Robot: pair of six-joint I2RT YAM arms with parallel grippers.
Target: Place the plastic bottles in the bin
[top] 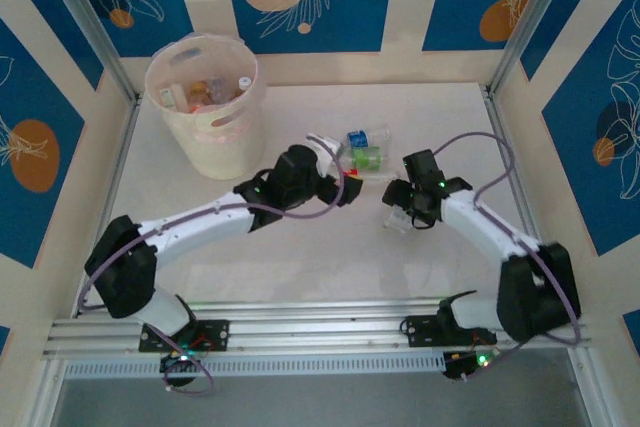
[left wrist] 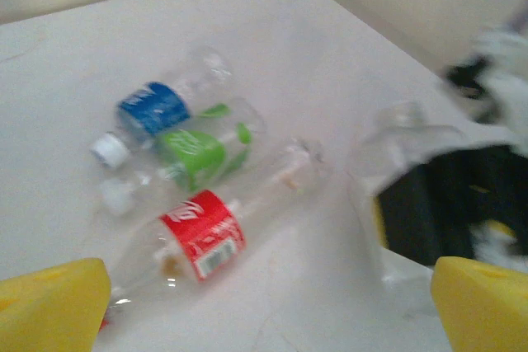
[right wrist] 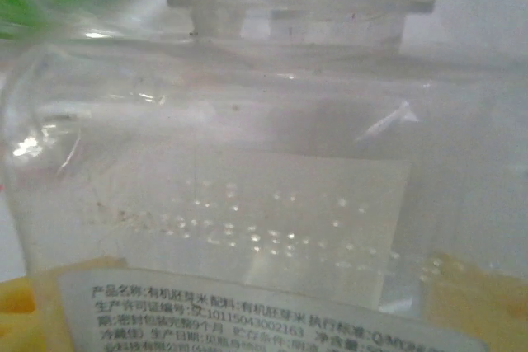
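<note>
bin (top: 205,137) sits at 10 o'clock on the table (top: 300,267), upright. several bottles (top: 215,92) are already inside it, count unclear through the rim, so most of the job looks done.

four bottles are not yet binned, all near 1 to 3 o'clock of table centre:
- blue-label bottle (left wrist: 153,109), lying flat, white cap toward 8 o'clock in the left wrist view
- green-label bottle (left wrist: 194,154), flat, touching the blue one at its 5 o'clock side
- red-label bottle (left wrist: 202,232), flat, just beside the green one, nearest the left claw
- clear bottle (right wrist: 247,162), at 3 o'clock, sitting between the right gripper's fingers (right wrist: 487,294)

left gripper (left wrist: 264,302) is spread wide and holds nothing, hovering high just short of the red-label bottle, which lies toward 11 o'clock of its fingertips.

right gripper (top: 405,209) has the clear bottle between its yellow pads, jaws partly closed in. cannot tell if they actually clamp it or if it is off the table.

judgement: late stage. what's left is these four, clear one first, then the cluster of three.
</note>
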